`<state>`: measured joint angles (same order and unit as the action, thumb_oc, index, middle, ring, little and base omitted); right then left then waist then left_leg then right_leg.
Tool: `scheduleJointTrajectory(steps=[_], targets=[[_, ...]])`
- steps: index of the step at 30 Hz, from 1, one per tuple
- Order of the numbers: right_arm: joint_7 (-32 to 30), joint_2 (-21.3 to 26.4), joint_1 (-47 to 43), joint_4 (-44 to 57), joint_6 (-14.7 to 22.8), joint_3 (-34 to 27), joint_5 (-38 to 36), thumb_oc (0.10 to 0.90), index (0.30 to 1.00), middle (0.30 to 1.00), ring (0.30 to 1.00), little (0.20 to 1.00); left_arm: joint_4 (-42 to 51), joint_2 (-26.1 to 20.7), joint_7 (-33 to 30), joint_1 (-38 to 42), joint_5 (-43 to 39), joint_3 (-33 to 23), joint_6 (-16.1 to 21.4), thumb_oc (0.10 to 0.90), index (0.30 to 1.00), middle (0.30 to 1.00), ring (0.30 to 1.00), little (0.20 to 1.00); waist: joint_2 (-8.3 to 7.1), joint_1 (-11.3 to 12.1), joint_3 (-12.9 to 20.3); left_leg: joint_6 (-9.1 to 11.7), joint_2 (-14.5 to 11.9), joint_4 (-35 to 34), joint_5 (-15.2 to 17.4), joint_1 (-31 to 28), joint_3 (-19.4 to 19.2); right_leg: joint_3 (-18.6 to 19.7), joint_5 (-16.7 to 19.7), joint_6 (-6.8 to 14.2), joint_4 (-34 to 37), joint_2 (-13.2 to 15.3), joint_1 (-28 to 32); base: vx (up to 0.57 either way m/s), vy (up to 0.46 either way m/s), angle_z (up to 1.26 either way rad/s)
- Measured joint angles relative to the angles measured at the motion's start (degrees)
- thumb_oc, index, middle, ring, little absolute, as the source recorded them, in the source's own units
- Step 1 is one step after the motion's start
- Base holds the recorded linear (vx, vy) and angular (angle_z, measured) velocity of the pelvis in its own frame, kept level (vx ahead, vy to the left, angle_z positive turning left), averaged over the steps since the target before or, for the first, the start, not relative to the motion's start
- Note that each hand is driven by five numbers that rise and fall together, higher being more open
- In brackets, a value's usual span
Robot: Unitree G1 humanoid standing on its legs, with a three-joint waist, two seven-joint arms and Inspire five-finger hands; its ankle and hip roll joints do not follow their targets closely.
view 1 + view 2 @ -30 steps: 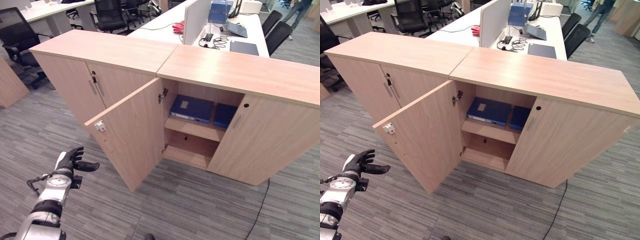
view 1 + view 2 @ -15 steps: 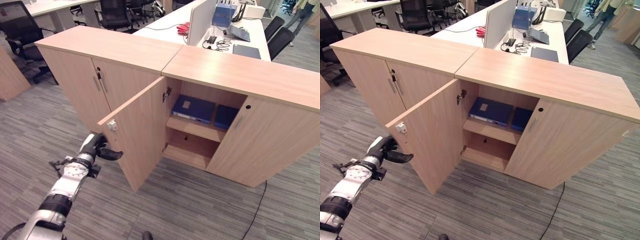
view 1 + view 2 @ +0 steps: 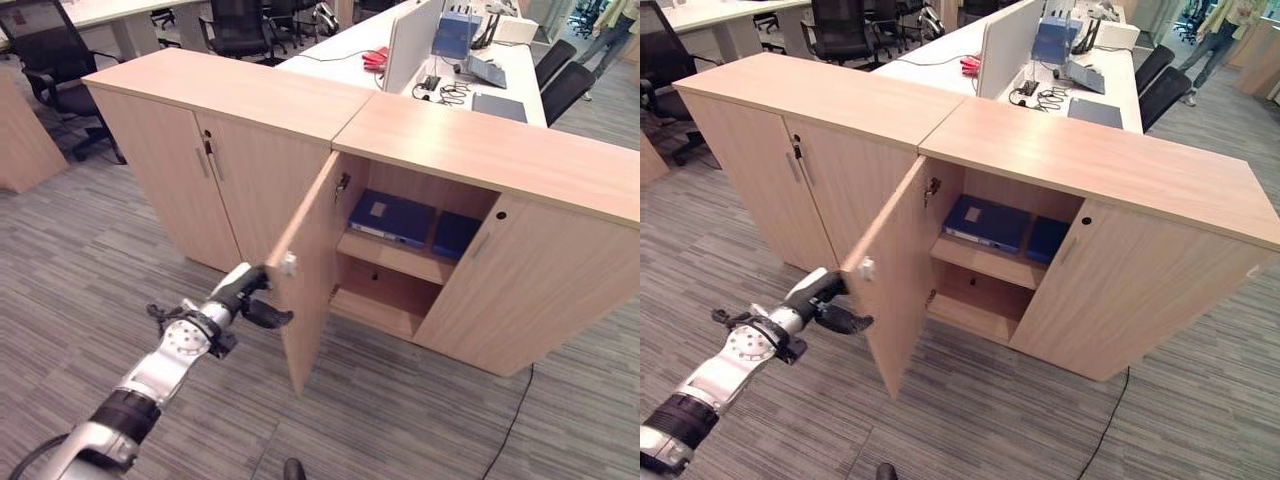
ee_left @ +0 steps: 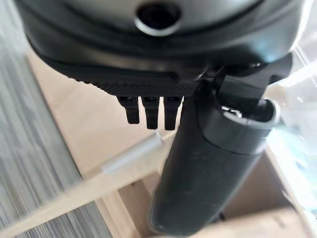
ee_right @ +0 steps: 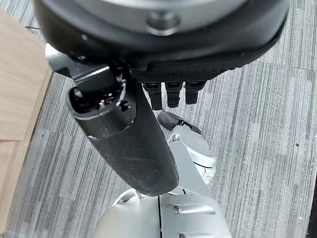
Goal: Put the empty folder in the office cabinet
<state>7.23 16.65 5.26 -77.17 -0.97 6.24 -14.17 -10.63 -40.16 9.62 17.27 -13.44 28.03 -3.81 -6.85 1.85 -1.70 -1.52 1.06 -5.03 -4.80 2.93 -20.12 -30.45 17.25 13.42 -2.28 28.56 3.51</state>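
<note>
Office cabinet (image 3: 480, 150) stands beyond the left robot hand (image 3: 240, 295), its open door (image 3: 310, 270) directly at the fingertips. Two blue folders (image 3: 392, 217) lie on the upper shelf (image 3: 390, 258), past the door. Left robot hand: fingers extended, released, beside the door's handle (image 4: 131, 154). Right robot hand (image 5: 124, 144): relaxed, grasping nothing

Two blue folders (image 3: 390, 217) are laid flat on the light wooden cabinet's upper shelf (image 3: 388, 257).
</note>
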Motion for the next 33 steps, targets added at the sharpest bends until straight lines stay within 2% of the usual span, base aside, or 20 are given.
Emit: scheduleJointTrajectory(steps=[2,3,4,6,9,11,13,20,25,27,30,31,33], targets=[[0.3,1.0,-1.3,-0.5,-0.4,1.7,0.7,0.800,0.900,0.900,0.900,0.900,2.7,2.9,2.2,0.4,-2.1,3.7,0.1,0.800,0.900,0.900,0.900,0.900,0.02,-0.1,0.1,0.0,0.0,0.0,0.0,-0.2,0.1,0.1,0.0,0.0,-0.1,0.0,0.2,-0.02,-0.071,0.03],[0.2,0.9,-2.0,-1.0,-0.6,3.7,0.7,0.800,0.900,0.900,0.900,0.900,2.9,6.2,4.2,1.5,-3.4,7.7,0.1,0.800,0.900,0.900,0.900,0.900,0.15,-0.2,0.3,-0.1,0.0,0.0,-0.3,-0.3,0.2,0.0,0.0,0.0,0.0,0.0,0.5,-0.01,-0.047,0.01],[0.4,1.4,-2.6,-1.5,-0.6,4.0,0.7,0.800,0.900,0.900,0.900,0.900,3.0,7.3,5.6,2.3,-3.9,9.9,0.2,0.800,0.900,0.900,0.900,0.900,0.13,-0.3,0.3,-0.2,0.1,0.0,-0.4,-0.4,0.2,0.0,0.0,0.0,0.1,0.0,0.9,-0.02,-0.064,-0.03],[0.3,1.5,-5.0,-2.1,-1.1,6.6,2.3,0.800,0.900,0.900,0.900,0.900,5.9,12.4,10.3,4.3,-5.1,18.3,0.2,0.800,0.900,0.900,0.900,0.900,0.38,-2.0,0.5,-0.2,0.0,0.0,-0.5,-1.0,0.2,0.0,0.0,0.1,0.2,-0.1,1.1,-0.02,-0.060,-0.08],[0.4,1.5,-6.7,-1.9,-1.8,8.0,3.0,0.800,0.900,0.900,0.900,0.900,8.1,18.2,13.6,6.9,-7.2,24.2,0.1,0.800,0.900,0.900,0.900,0.900,0.88,-4.4,0.8,-0.3,0.0,0.0,-0.5,-1.1,0.0,0.0,-0.1,0.1,0.7,-0.2,1.1,-0.02,-0.051,-0.10],[0.4,1.8,-7.4,-1.9,-2.0,9.0,3.0,0.800,0.900,0.900,0.900,0.900,11.2,19.4,13.9,8.7,-8.2,25.6,0.3,0.800,0.900,0.900,0.900,0.900,1.41,-5.3,1.1,-0.2,-0.1,0.0,-0.5,-1.1,-0.4,0.1,-0.2,0.2,1.5,-0.6,1.1,-0.03,-0.079,-0.13],[0.4,2.2,-7.4,-1.9,-2.1,9.4,3.0,0.800,0.900,0.900,0.900,0.900,11.5,19.9,14.1,9.9,-8.9,25.6,0.6,0.800,0.900,0.900,0.900,0.900,2.14,-5.2,1.5,-0.2,-0.5,0.0,-0.5,-1.0,-0.5,0.1,-0.2,0.2,1.8,-0.9,1.2,-0.03,-0.141,-0.06],[0.4,2.3,-7.6,-1.9,-2.2,10.5,4.6,0.800,0.900,0.900,0.900,0.900,1.8,19.5,13.9,8.7,-10.7,25.2,-0.6,0.800,0.900,0.900,0.900,0.900,2.72,-4.9,1.8,1.0,-1.8,0.0,-1.3,-0.8,-0.7,0.1,-3.5,-0.2,2.0,-2.2,1.1,-0.04,-0.132,-0.04],[0.3,1.6,-7.4,-1.8,-2.2,10.6,5.0,0.800,0.900,0.900,0.900,0.900,-6.0,18.6,8.8,-2.2,-14.4,11.9,-1.1,0.800,0.900,0.900,0.900,0.900,2.61,-4.8,1.7,3.3,-4.4,0.0,-2.8,-0.5,-2.4,0.3,-8.5,1.2,5.0,-5.1,1.0,-0.08,-0.222,-0.21],[0.3,1.7,-6.3,-1.3,-2.1,10.5,5.0,0.800,0.900,0.900,0.900,0.900,-8.5,18.0,6.1,-6.2,-15.7,4.5,-1.1,0.800,0.900,0.900,0.900,0.900,3.52,-4.8,1.7,4.6,-7.1,0.1,-3.6,-0.3,-3.6,0.6,-9.3,0.5,7.5,-8.1,0.9,-0.08,-0.355,-0.41],[0.6,0.5,-5.0,-0.2,-1.4,9.7,4.9,0.800,0.900,0.900,0.900,0.900,-8.3,16.8,3.5,-12.9,-15.8,-5.5,-1.0,0.800,0.900,0.900,0.900,0.900,4.32,-4.4,1.8,7.5,-12.2,0.1,-4.1,-2.2,-5.2,3.0,-11.0,-1.9,7.7,-13.4,0.8,-0.04,-0.294,-0.44],[0.6,0.4,-4.2,-0.1,-1.2,9.6,4.7,0.800,0.900,0.900,0.900,0.900,-8.7,16.5,2.3,-14.3,-15.7,-8.0,-1.0,0.800,0.900,0.900,0.900,0.900,4.91,-4.3,2.0,8.1,-14.2,0.1,-4.3,-2.4,-5.0,3.2,-11.7,-2.3,7.7,-15.1,0.9,-0.03,-0.373,-0.32],[0.7,0.6,-3.7,-0.1,-0.9,9.0,4.6,0.800,0.900,0.900,0.900,0.900,-9.5,18.1,1.0,-16.1,-15.4,-11.6,-0.6,0.800,0.900,0.900,0.900,0.900,5.85,-4.0,2.0,9.0,-16.0,0.3,-4.8,-2.6,-5.0,3.4,-12.3,-3.2,7.7,-17.2,0.9,0.00,-0.262,-0.15]])
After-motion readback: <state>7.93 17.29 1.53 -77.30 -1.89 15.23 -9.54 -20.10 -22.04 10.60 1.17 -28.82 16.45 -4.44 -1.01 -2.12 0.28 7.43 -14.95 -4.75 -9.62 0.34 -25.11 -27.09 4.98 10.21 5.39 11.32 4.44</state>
